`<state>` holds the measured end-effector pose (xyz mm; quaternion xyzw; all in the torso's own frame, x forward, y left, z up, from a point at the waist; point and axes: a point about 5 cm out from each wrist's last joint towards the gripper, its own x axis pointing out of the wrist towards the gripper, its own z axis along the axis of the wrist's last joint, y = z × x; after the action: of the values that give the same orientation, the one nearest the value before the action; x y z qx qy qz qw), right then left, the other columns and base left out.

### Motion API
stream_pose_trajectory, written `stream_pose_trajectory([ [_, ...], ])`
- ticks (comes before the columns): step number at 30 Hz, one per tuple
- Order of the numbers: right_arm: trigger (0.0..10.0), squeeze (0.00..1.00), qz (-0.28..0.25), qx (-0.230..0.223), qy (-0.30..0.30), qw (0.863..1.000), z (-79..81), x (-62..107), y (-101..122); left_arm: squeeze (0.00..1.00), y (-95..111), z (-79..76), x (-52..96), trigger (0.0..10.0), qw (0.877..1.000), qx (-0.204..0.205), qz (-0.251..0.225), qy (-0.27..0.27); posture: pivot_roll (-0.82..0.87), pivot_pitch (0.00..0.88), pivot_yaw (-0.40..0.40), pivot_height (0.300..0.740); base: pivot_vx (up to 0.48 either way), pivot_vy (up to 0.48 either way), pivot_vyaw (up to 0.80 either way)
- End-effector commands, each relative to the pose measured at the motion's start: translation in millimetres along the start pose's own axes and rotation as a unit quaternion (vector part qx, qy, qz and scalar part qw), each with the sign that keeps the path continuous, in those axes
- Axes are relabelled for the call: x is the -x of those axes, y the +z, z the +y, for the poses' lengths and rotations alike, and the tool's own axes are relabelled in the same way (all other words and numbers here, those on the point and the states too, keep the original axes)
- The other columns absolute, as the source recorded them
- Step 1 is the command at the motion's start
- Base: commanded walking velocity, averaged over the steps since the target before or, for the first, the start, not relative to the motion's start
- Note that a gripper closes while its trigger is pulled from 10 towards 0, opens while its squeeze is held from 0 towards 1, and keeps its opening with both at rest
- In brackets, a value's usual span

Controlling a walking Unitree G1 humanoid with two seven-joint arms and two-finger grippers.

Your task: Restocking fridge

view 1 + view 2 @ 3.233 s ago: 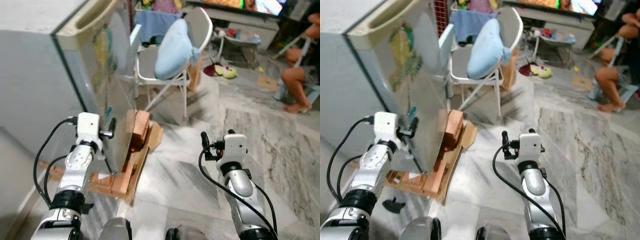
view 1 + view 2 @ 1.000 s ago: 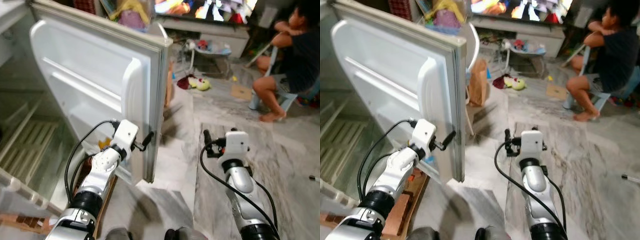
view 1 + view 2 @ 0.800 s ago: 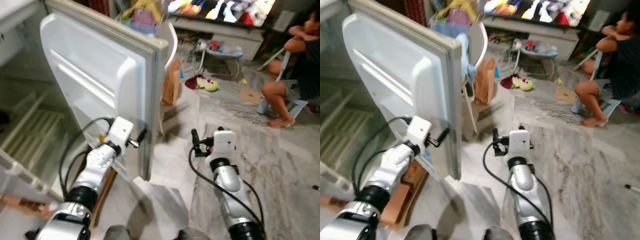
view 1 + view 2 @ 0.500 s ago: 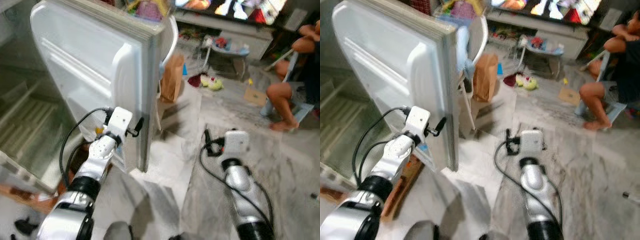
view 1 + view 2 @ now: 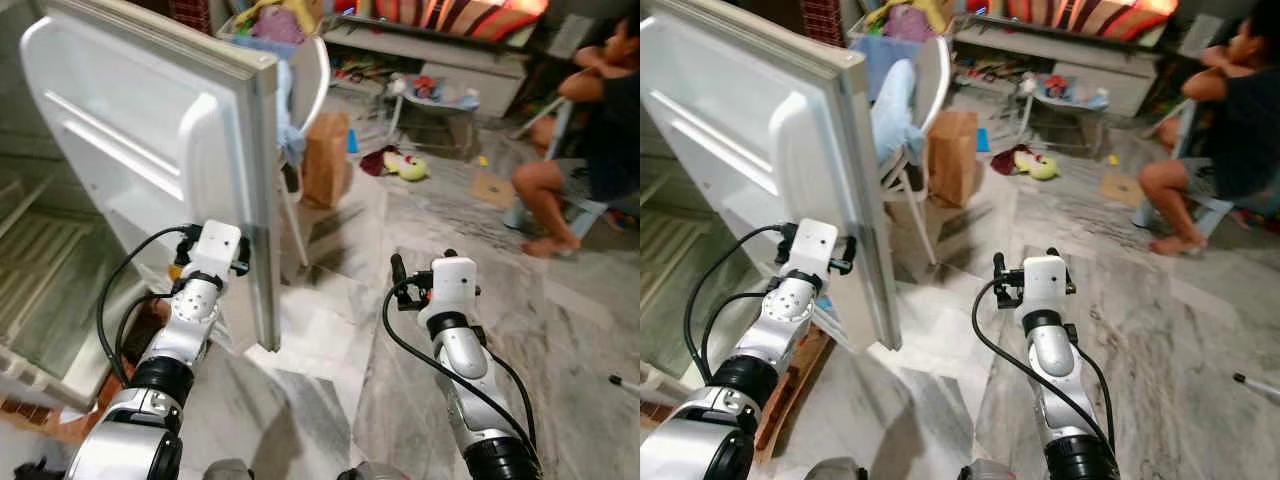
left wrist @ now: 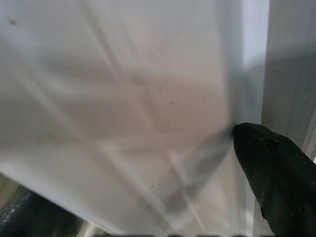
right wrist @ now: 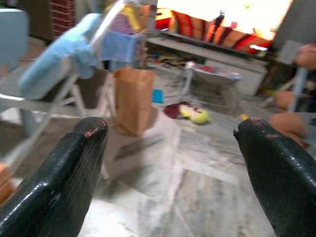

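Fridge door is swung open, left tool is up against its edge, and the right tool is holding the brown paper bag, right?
Not quite. The right tool holds nothing: the right wrist view shows its fingers spread, with the brown paper bag standing on the floor farther off. The fridge door is open, with the left tool against its edge.

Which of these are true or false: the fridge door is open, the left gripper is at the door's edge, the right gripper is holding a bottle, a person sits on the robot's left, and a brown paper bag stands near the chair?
1. The fridge door is open. True.
2. The left gripper is at the door's edge. True.
3. The right gripper holds a bottle. False: its fingers are spread apart with nothing between them.
4. A person sits on the robot's left. False: the person sits to its right.
5. A brown paper bag stands on the floor near the chair. True.
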<state>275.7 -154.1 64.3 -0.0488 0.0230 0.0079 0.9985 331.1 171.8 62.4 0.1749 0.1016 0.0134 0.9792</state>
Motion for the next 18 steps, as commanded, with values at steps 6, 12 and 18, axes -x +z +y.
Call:
stream_pose_trajectory([
  [6, 10.0, 0.0, 0.0, 0.005, -0.005, 1.0, -4.6, -2.2, 0, 0.0, -6, 20.1, 6.5, 10.0, 0.999, 0.05, 0.004, 0.007, 0.05, 0.03, -0.077, 0.74, 0.0, 0.0, 0.0],
  [12, 10.0, 0.0, -0.002, 0.005, -0.005, 1.0, -4.6, -2.8, 1, 0.0, 16, 13.9, 8.6, 10.0, 0.995, 0.048, -0.067, -0.06, 0.04, 0.03, -0.075, 0.74, 0.0, 0.0, 0.0],
  [18, 10.0, 0.0, -0.002, 0.006, -0.01, 1.0, -7.2, -0.6, 1, 0.0, 28, 40.9, 4.7, 10.0, 0.995, 0.03, -0.098, 0.006, 0.04, 0.032, -0.072, 0.74, 0.0, 0.0, 0.0],
])
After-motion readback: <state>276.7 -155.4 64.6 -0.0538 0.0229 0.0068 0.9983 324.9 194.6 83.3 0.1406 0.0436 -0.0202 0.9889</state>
